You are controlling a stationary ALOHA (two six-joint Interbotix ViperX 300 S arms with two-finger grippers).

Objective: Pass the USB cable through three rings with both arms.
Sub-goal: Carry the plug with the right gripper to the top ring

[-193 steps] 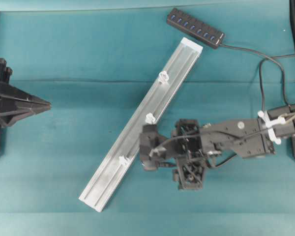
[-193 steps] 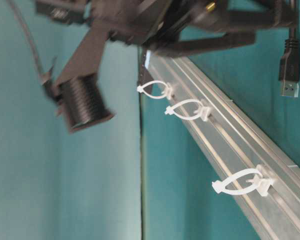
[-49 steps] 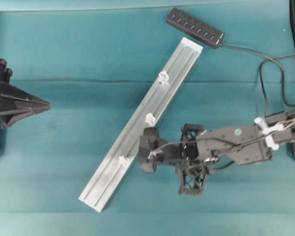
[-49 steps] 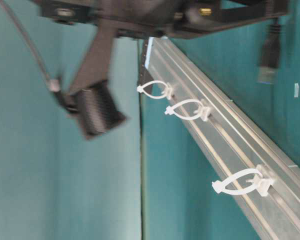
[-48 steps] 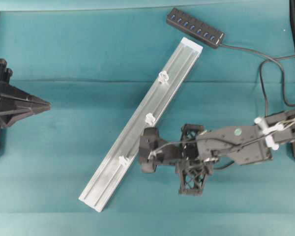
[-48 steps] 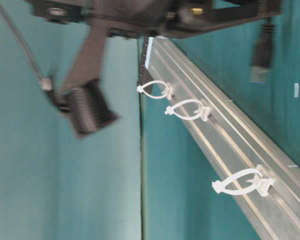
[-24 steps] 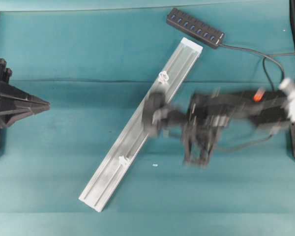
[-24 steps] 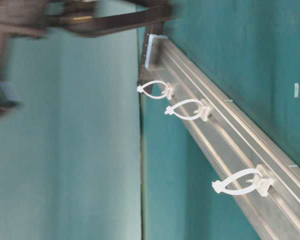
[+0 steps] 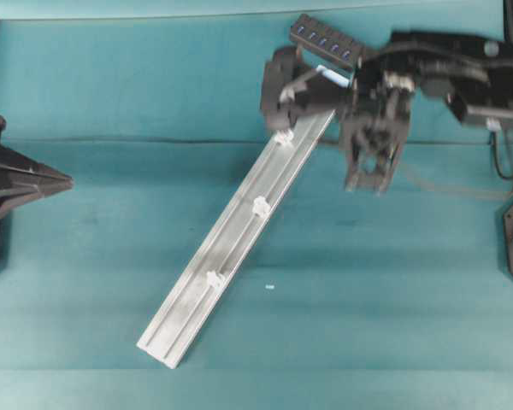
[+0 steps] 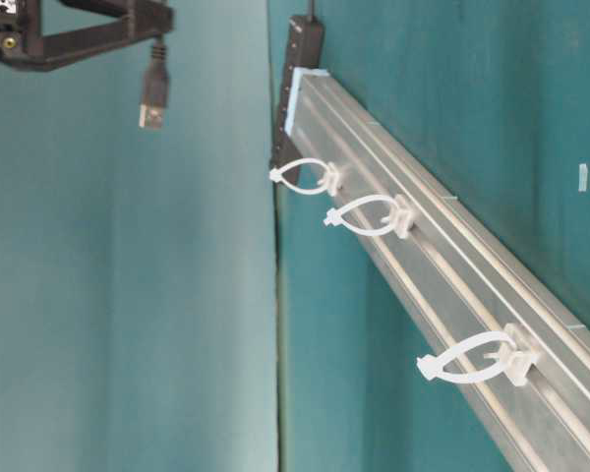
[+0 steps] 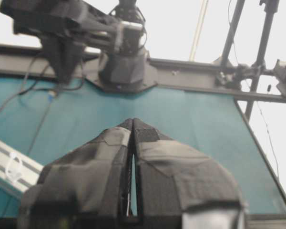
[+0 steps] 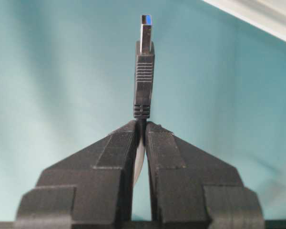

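The USB cable (image 12: 144,81) sticks straight out beyond the right gripper (image 12: 144,131), its plug pinched at the base between the closed fingertips, clear of the table. The three rings (image 10: 362,216) stand empty along the rail (image 9: 239,235) nearby; the left gripper (image 11: 132,131) sits pressed shut, holding nothing, far off

Arms (image 9: 462,73): black, jointed, thin black wires alongside.
Fingers (image 12: 109,162): black, wedge-shaped, seemingly tape-wrapped.
Base (image 11: 124,71): dark, angular.
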